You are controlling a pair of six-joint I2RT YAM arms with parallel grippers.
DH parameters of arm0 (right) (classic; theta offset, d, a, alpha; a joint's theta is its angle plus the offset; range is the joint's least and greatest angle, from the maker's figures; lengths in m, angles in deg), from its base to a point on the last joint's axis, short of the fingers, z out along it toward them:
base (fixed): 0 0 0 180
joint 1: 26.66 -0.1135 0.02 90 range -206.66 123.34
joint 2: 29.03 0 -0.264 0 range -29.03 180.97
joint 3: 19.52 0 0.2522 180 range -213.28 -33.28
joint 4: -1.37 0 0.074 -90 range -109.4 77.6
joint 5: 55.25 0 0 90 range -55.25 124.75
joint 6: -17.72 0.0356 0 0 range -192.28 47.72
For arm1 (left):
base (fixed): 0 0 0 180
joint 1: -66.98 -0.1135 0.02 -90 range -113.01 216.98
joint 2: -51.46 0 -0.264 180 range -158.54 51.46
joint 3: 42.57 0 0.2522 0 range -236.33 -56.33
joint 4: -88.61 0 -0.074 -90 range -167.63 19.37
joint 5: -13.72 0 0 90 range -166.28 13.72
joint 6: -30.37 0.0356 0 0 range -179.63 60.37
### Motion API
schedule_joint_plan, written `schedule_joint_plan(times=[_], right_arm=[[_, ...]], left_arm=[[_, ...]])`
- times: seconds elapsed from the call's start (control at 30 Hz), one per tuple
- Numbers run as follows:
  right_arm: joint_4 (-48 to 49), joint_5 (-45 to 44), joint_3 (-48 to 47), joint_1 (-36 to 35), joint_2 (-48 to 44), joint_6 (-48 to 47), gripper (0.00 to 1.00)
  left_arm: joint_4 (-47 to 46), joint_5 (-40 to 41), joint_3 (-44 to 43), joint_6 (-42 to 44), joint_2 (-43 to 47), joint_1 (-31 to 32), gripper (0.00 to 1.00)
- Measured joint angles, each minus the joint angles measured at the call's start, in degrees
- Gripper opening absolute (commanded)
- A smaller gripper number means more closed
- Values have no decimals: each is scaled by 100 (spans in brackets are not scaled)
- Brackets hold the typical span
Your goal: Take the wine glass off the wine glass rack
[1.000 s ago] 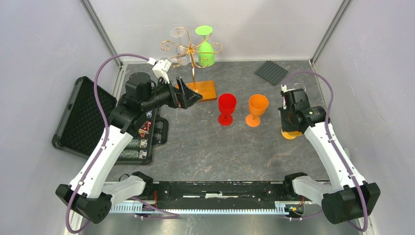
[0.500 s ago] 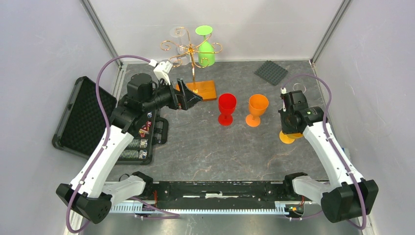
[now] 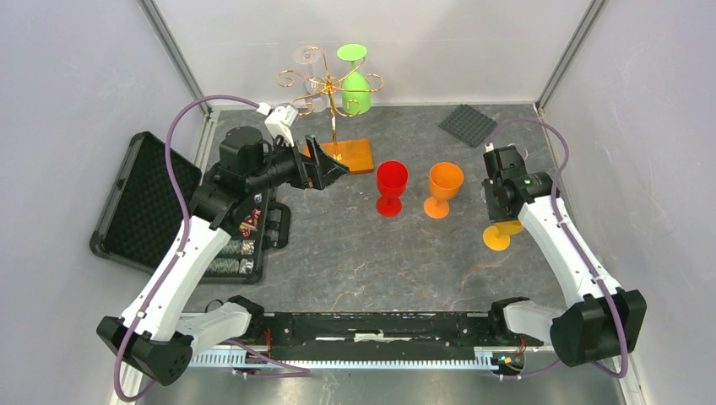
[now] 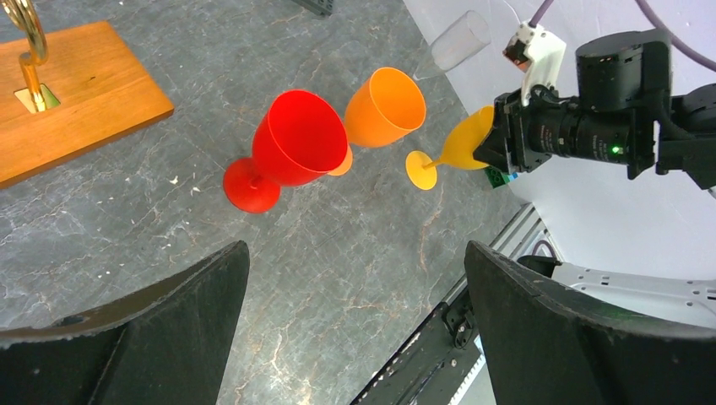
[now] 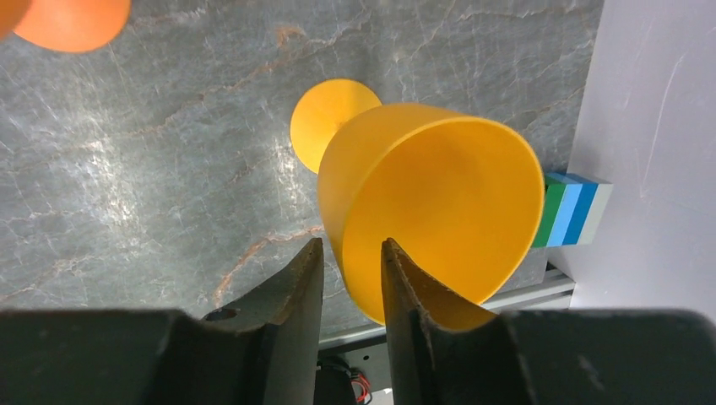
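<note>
I am finding the right claw (image 5: 352, 253) partly parted astride the rim of the yellow wine glass (image 5: 439, 194), right of frame; grip I cannot tell. The left claw (image 4: 356, 253) is gaping, empty. A green glass (image 3: 357, 91) is hanging on the wine glass rack (image 3: 355, 157), upper centre. I am advising: widen, then withdraw straight.

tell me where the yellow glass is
Top view: the yellow glass sits on the right, beside the orange glass, with the right gripper straddling its rim.

A lab cell: plain white walls (image 3: 473, 42) and aluminium corner posts (image 3: 173, 52).
</note>
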Motion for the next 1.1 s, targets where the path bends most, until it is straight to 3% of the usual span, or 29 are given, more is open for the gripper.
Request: schedule_joint_plan(times=[0.27,0.53,0.73,1.0,1.1], right_arm=[[166,173,-697,4,50,-42,42],[1012,1513,-809,7,-761,-136,53],[1969,2614,-560,9,-1381,98,53],[2583,3517,-105,9,-1449,426,54],[2675,3622,-24,9,-1523,511,54]], left_arm=[[179,280,-35,83,2,0,100],[203,1180,-136,195,518,0,100],[-96,1971,-761,197,444,-46,100],[-492,2142,-1742,81,-748,-1104,100],[-577,1888,-2175,-127,-1384,-1635,93]])
